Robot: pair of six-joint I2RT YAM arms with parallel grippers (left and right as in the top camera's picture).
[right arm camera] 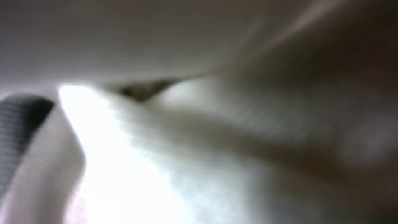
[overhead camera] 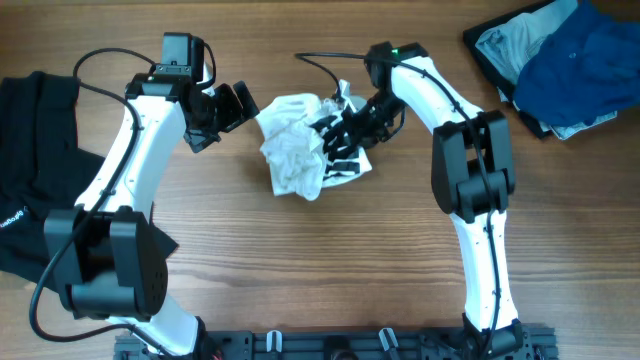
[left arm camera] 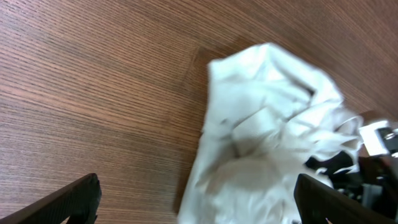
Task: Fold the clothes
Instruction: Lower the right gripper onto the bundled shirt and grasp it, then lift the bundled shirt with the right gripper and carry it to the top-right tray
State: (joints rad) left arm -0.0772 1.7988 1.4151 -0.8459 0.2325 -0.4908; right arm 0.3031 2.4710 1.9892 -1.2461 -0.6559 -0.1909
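A crumpled white T-shirt (overhead camera: 293,150) with small black marks lies in a heap at the middle of the wooden table (overhead camera: 300,270). My right gripper (overhead camera: 340,138) is sunk into the heap's right side and looks shut on a fold of it. In the right wrist view, white fabric (right arm camera: 155,162) fills the frame and hides the fingers. My left gripper (overhead camera: 238,106) hovers just left of the heap, open. In the left wrist view its two dark fingers (left arm camera: 74,199) stand wide apart, with the shirt's (left arm camera: 267,124) left edge between them and no contact.
A black garment (overhead camera: 30,170) lies at the table's left edge, partly under the left arm. A pile of dark blue and pale grey-blue clothes (overhead camera: 555,60) sits at the back right corner. Black cables run along both arms.
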